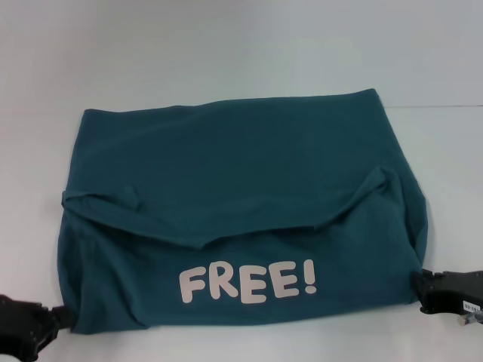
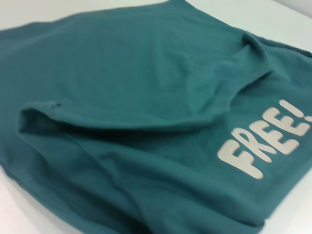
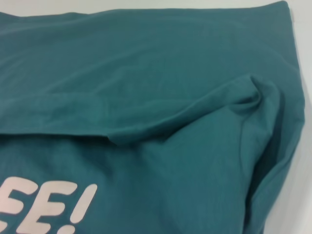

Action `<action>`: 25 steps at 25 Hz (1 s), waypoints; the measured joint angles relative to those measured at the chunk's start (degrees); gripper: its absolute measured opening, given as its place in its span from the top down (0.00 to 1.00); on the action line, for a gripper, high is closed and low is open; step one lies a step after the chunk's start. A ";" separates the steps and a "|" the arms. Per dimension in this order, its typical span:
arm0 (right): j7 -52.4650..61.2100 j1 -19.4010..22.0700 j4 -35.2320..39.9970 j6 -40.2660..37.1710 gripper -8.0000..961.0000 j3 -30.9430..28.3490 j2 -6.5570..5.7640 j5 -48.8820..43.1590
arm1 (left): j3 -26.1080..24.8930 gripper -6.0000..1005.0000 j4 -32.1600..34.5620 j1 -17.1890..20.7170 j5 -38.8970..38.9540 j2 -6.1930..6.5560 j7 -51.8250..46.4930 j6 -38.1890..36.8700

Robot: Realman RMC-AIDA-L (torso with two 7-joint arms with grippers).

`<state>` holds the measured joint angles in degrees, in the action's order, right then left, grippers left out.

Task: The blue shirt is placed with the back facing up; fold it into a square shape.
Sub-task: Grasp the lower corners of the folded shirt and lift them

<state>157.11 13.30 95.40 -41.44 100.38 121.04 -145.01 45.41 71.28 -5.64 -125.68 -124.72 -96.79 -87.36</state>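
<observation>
Fingers: neither set can be read; both grippers show only as black bodies at the shirt's near corners in the head view, so I cannot tell whether they are apart, together or clamped on cloth. Left gripper (image 1: 60,318) sits at the near left corner of the blue shirt (image 1: 241,162), touching or just beside the hem. Right gripper (image 1: 419,289) sits at the near right corner, its tip against the fabric edge.

Shirt lies on the white surface (image 1: 226,45), spread wide, roughly rectangular. The far portion is folded toward the robot over the near portion; its free edge runs across the middle, sagging in a shallow curve, with a raised pucker near the left end and another near the right end. Right side of the garment bulges outward in a rounded fold.

Near layer carries white block lettering "FREE!" (image 1: 247,283), reading upright from the head view, just below the folded edge.

Left wrist view: lettering (image 2: 265,141) and the fold ridge visible. Right wrist view: part of the lettering (image 3: 46,204) and the right-hand pucker visible.
</observation>
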 joint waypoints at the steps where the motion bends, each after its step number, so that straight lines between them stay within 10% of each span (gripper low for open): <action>1: -0.01 -0.28 0.01 0.00 0.94 0.05 -0.01 0.02 | -0.04 0.91 -0.08 -0.27 0.02 0.00 -0.07 0.34; 13: 0.02 -2.47 0.17 -0.46 0.94 0.11 -0.54 0.08 | 0.10 0.90 0.72 -3.37 -2.20 0.42 -4.55 -0.30; 25: -0.05 -3.17 -0.19 -0.58 0.94 0.22 -0.64 0.14 | 1.32 0.59 0.00 -5.64 -8.25 0.24 -8.50 2.42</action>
<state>157.06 10.13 95.21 -42.02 100.60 120.41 -144.87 46.73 71.28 -11.28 -133.93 -124.48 -105.29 -84.94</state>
